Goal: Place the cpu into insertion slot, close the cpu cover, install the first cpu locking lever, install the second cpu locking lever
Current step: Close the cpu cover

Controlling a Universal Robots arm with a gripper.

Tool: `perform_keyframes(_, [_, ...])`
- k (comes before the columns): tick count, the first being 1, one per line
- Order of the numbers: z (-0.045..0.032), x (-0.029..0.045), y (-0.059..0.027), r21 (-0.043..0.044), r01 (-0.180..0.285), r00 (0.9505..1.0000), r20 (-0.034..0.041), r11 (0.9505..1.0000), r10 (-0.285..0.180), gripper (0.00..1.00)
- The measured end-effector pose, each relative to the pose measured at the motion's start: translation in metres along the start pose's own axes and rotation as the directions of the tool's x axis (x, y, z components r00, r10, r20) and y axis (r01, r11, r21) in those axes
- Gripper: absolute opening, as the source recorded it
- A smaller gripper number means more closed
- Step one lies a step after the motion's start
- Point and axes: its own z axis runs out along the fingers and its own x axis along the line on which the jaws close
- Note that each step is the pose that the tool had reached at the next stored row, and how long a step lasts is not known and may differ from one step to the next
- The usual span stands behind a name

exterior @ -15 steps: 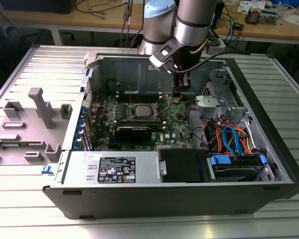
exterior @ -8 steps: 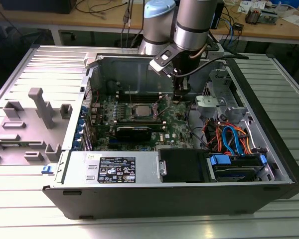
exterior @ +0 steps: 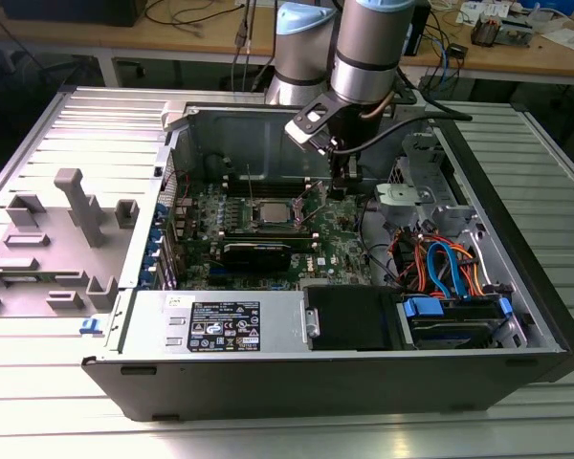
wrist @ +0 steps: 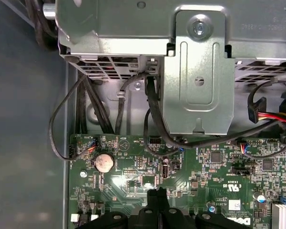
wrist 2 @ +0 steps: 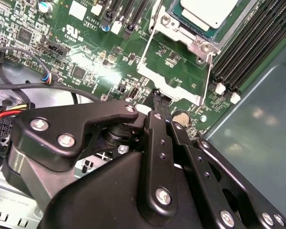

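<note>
While the dull silver square cpu [wrist 2: 207, 12] sits in the silver-rimmed insertion slot [wrist 2: 193, 43], the thin silver cpu cover frame [wrist 2: 174, 86] stands open.

In the exterior view the black gripper [exterior: 339, 191] hangs at three o'clock of the slot, jaws pressed together by the cover's free edge. To close well, I judge, the cover should swing over evenly, its window framing the chip. The open grey computer case [exterior: 364, 378] holds a green motherboard [exterior: 335, 253] and coloured cables [exterior: 440, 263].
</note>
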Motion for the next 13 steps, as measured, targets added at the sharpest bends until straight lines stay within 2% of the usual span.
perform_keyframes(13, [0.0003,0.0009,-0.0145,-0.0001,0.0,1.0,-0.0001,1.0,0.0,0.11])
